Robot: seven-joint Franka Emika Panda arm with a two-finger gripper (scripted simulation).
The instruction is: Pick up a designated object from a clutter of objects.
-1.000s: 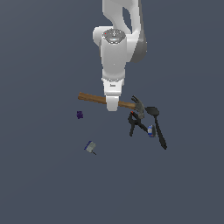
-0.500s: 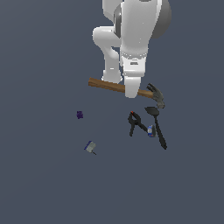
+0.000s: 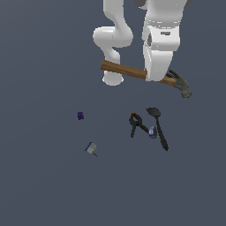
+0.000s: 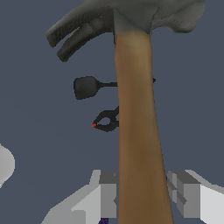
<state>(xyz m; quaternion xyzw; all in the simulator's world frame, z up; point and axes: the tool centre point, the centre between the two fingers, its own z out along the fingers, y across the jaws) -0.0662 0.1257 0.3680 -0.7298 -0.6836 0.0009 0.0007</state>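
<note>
Since half a second ago the arm has risen and swung toward the exterior view's right, and the hammer [image 3: 132, 71] has gone up with it, now well clear of the grey floor [image 3: 44, 185].

Nearest the wrist camera, the gripper [image 4: 142, 199] is clenched on the hammer's brown wooden handle, one finger [image 4: 107, 197] pressed to each side of the shaft. Beyond the fingers the handle runs up to the dark grey head [image 4: 127, 17], whose split claw points to one side. In the exterior view the hammer hangs nearly level, tilted slightly down toward the head, which juts out on the exterior view's right of the white gripper body while the handle's free end reaches toward the left.

Farther off, on the floor below, lie the black clamp [image 3: 136, 125] with its small red tip and the black spoon [image 3: 158, 126] just beside it, with a small blue-grey item [image 3: 152, 132] between them. Well apart, toward the exterior view's left, sit a tiny purple block [image 3: 80, 115] and a small grey-blue piece [image 3: 91, 148].
</note>
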